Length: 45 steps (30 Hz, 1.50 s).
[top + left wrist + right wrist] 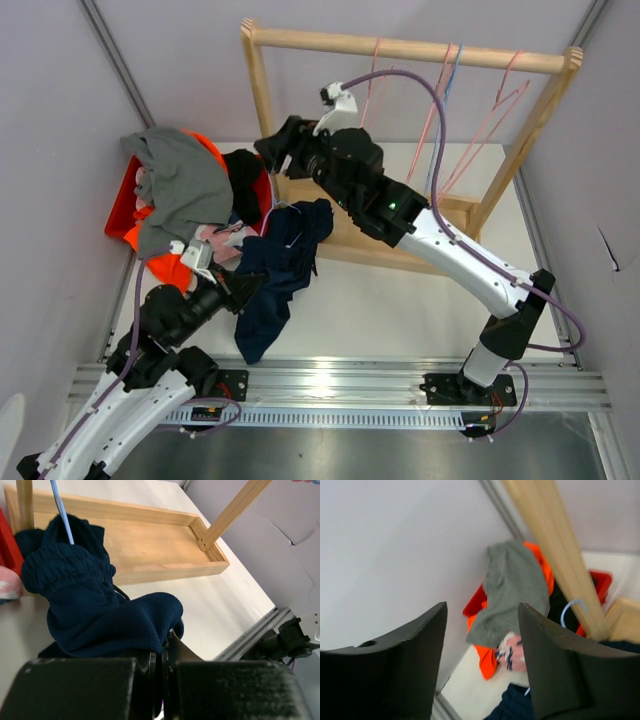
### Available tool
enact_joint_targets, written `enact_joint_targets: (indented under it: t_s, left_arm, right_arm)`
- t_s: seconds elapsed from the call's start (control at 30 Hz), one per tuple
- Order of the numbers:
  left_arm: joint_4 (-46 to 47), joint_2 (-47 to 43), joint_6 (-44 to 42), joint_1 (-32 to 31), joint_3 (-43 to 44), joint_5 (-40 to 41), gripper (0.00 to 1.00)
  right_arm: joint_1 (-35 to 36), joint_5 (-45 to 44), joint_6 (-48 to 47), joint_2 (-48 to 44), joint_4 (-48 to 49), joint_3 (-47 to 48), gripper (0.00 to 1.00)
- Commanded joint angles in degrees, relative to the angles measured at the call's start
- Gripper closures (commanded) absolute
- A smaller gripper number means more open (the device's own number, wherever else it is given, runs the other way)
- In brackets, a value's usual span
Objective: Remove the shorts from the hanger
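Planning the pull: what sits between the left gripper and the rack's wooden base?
Navy shorts, pinched by the left gripper and bunched onto the base, in the top view.

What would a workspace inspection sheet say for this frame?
Surface: white table.
Job's things: navy shorts draped over the wooden rack base, blue hanger at the waistband; grey shorts, orange shorts, black shorts and pink shorts heaped on the red bin.
Clutter: empty hangers on the rack rail.
Grippers: left gripper shut on navy shorts; right gripper open, empty.
Cables: purple cable along each arm.
Surroundings: pale walls, metal rail at near edge.
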State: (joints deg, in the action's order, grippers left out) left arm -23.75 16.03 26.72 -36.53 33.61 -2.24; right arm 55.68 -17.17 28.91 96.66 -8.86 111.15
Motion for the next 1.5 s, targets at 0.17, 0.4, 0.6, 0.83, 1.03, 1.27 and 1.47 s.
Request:
enact_joint_targets:
  t_s: [0.17, 0.4, 0.6, 0.83, 1.03, 1.27, 1.47]
  left_arm:
    - [0.55, -1.37, 5.80, -0.64, -2.85, 0.83, 1.00]
    - [0.28, -0.30, 4.74, -0.64, -2.49, 1.54, 1.00]
    - [0.37, 0.05, 4.74, -0.64, -2.58, 1.71, 1.00]
    - [-0.16, -0.39, 5.01, -0.64, -2.49, 4.17, 1.00]
    - [-0.16, -1.26, 5.01, -0.73, -2.67, 3.82, 1.00]
    - [0.28, -1.09, 4.92, -0.91, -2.93, 3.38, 1.00]
    - [0.46, -1.53, 4.83, -1.26, -3.11, 3.47, 1.00]
  right_arm:
    - [1.36, 7.06, 9.05, 2.03, -4.23, -13.06, 0.28]
    - [1.01, 8.47, 12.14, 6.87, -5.81, -13.50, 0.29]
    - [2.24, 13.04, 14.60, 11.88, -4.50, -13.95, 0.29]
    - [4.26, 16.29, 15.66, 19.08, -4.23, -9.48, 0.30]
    - [4.35, 16.55, 15.57, 23.74, -3.27, -7.01, 0.30]
    - [4.00, 18.66, 16.53, 29.54, -1.86, -1.74, 0.32]
    - [4.09, 20.07, 18.20, 34.90, -1.51, 3.71, 0.42]
